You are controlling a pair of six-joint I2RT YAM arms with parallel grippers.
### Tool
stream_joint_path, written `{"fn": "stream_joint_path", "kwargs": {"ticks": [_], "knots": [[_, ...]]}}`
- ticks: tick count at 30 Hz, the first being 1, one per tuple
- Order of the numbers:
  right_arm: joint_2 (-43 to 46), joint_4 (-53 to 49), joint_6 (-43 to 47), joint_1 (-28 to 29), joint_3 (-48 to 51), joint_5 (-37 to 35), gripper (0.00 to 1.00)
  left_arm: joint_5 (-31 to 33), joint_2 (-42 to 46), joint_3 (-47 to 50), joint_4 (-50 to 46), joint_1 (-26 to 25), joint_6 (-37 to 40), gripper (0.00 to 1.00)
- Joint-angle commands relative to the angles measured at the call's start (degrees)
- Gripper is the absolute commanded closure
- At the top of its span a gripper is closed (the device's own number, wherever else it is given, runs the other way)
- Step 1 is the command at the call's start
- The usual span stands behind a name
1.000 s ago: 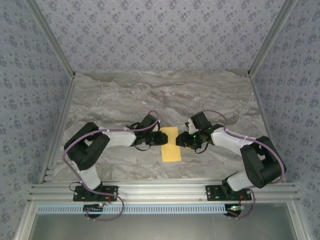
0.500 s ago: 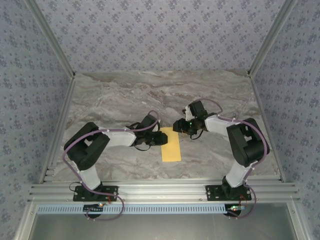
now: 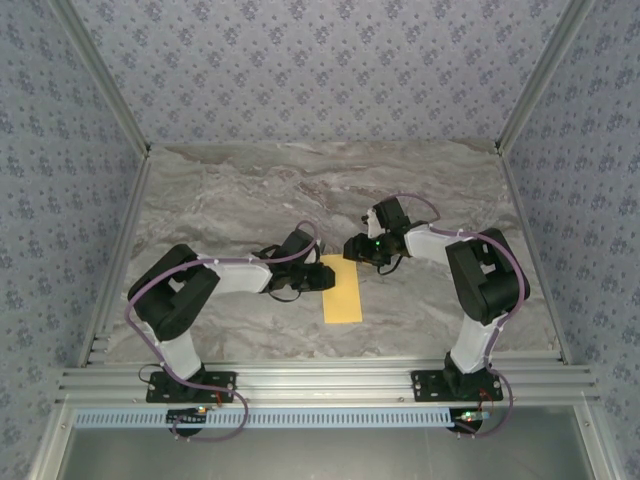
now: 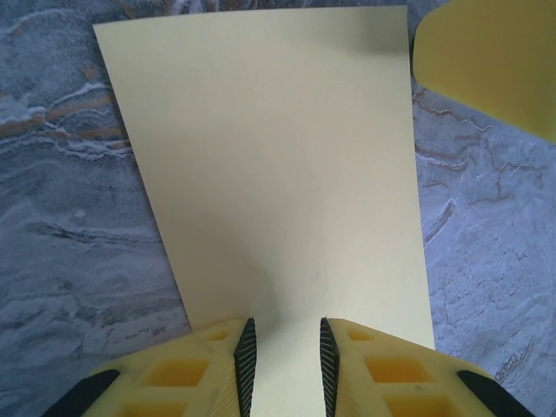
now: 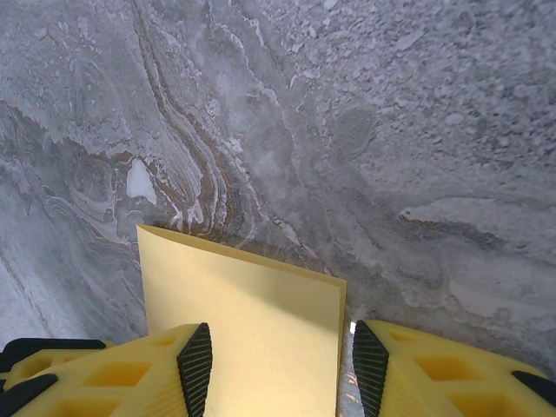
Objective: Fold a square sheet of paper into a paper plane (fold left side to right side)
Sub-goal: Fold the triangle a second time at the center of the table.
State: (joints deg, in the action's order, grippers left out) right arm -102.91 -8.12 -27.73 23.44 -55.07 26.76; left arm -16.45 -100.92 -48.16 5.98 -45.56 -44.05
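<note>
My left gripper (image 4: 285,365) has its jaws only a narrow slit apart. It grasps nothing. Its black pads (image 4: 246,356) stand over the left edge of the square sheet of paper (image 3: 342,290), and I cannot tell whether they press on it. My right gripper (image 5: 282,369) is half open and released. It sits low over the sheet's far right corner, one finger above the paper and the other just off its edge.

I count one sheet and two grippers, one at each side of the sheet. The sheet lies flat as a tall rectangle, folded in two; at the corner two layers show. Under the sheet is the marble table (image 3: 250,200).
</note>
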Motion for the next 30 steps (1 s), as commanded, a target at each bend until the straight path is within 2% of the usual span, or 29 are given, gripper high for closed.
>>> {"fn": "stream_joint_path", "kwargs": {"ticks": [1,23,28,30], "knots": [[-1.5,0.1,-1.3,1.4,-0.6,1.1,0.48,0.8,1.4,1.2,-0.5,-0.6,0.1,0.73],[3.8,-1.2,-0.5,2.2,2.6,1.9,0.49,1.0,2.5,2.1,0.5,-0.6,-0.4,0.72],[3.3,-1.8,0.4,1.9,2.7,1.5,0.52,0.6,5.9,2.8,2.3,-0.6,0.8,0.63],[2.7,-1.8,0.7,1.8,2.1,1.7,0.57,0.8,8.3,3.2,2.1,-0.6,1.8,0.57]]}}
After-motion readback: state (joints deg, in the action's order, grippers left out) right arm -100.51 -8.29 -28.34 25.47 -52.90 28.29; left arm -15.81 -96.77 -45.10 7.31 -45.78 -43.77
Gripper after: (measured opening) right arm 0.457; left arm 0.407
